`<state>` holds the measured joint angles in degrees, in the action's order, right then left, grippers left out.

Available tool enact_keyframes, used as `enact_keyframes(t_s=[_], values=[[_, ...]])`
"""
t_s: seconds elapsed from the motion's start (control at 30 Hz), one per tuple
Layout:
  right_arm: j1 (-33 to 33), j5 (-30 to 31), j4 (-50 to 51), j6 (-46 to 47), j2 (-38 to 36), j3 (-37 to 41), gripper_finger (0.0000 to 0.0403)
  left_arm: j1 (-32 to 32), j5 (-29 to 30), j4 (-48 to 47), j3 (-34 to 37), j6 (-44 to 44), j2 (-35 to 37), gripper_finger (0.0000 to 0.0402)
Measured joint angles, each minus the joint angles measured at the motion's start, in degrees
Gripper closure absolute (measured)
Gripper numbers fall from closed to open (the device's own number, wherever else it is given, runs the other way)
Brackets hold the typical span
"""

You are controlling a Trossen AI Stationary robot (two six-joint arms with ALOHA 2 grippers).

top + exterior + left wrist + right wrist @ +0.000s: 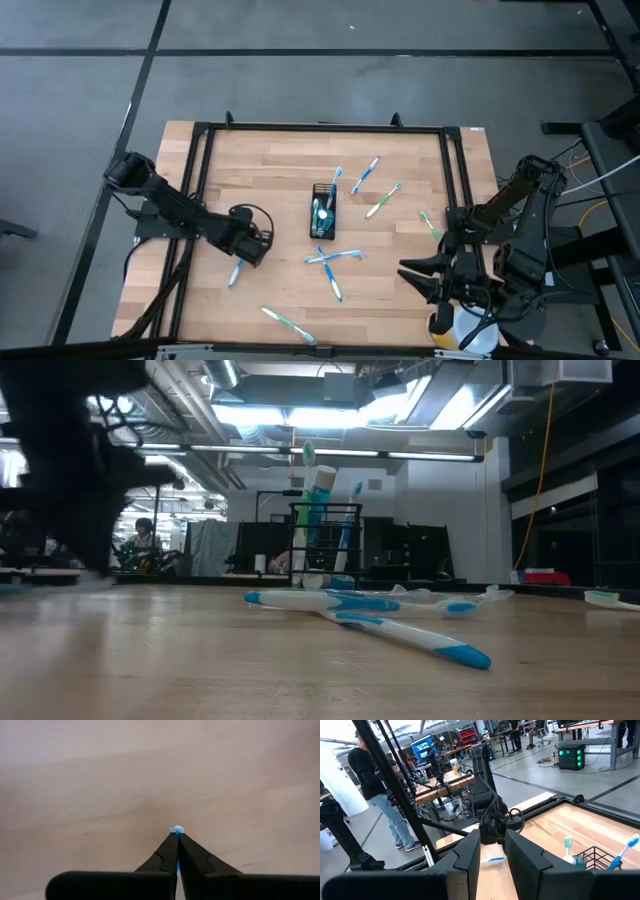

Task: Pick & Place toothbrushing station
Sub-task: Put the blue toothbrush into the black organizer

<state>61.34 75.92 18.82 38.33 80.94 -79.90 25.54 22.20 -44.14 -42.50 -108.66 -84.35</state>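
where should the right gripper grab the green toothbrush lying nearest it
Probably mid-handle, coming straight down from above. That green toothbrush lies flat on the table, alone, so jaws set across its thin handle should have room to close. The right gripper waits high above the table.

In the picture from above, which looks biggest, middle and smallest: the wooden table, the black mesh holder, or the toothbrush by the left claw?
1. Wooden table, by far the biggest.
2. Black mesh holder.
3. Blue-white toothbrush at the left claw; only part shows, so these two look close.
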Motion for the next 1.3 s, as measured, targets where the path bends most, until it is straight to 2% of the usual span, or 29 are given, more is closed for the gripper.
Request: enact_keyframes(t_s=[0.1, 0.2, 0.33, 0.57, 0.7, 0.8, 0.93, 1.1, 1.17, 1.3], values=[[0.00, 0.52, 0.02, -0.02, -0.06, 0.01, 0.0307, -0.75, 6.77, 4.51, -0.11, 1.21, 2.91, 0.0400], [0.00, 1.23, 0.04, -0.22, -0.06, -0.02, 0.0307, -2.29, 14.42, 10.16, -0.13, 6.77, 6.05, 0.0400], [0.00, 1.25, 0.14, -0.46, -0.06, -0.01, 0.0307, -5.10, 24.16, 22.92, -0.15, 25.02, 9.76, 0.0400], [0.00, 1.25, 0.10, -0.02, -0.06, 0.00, 0.0307, -14.97, 27.73, 43.74, -0.19, 57.80, 12.15, 0.0400], [-0.20, 1.71, 0.04, 0.02, -0.06, -0.01, 0.0307, -23.87, 20.61, 64.11, -0.21, 76.57, 11.51, 0.0400], [-0.56, 1.70, 0.02, 0.22, -0.06, -0.02, 0.0307, -29.64, 12.83, 73.42, -0.19, 83.95, 10.25, 0.0400], [-0.57, 1.71, 0.01, 0.24, -0.06, 0.00, 0.0307, -34.97, 1.83, 81.42, -0.07, 88.12, 8.72, 0.0400], [-0.66, 3.22, 0.03, 0.26, -0.06, -0.02, 0.0307, -38.10, -10.90, 95.02, 0.18, 90.53, 3.29, 0.0400], [-0.68, 3.26, 0.04, 0.60, -0.06, 0.00, 0.0307, -39.06, -13.69, 100.33, 0.24, 89.58, 0.28, 0.0400], [-0.75, 3.35, 0.04, 2.50, -0.06, 0.01, 0.0307, -39.47, -15.67, 108.00, 0.24, 88.51, -4.49, 0.0400]])
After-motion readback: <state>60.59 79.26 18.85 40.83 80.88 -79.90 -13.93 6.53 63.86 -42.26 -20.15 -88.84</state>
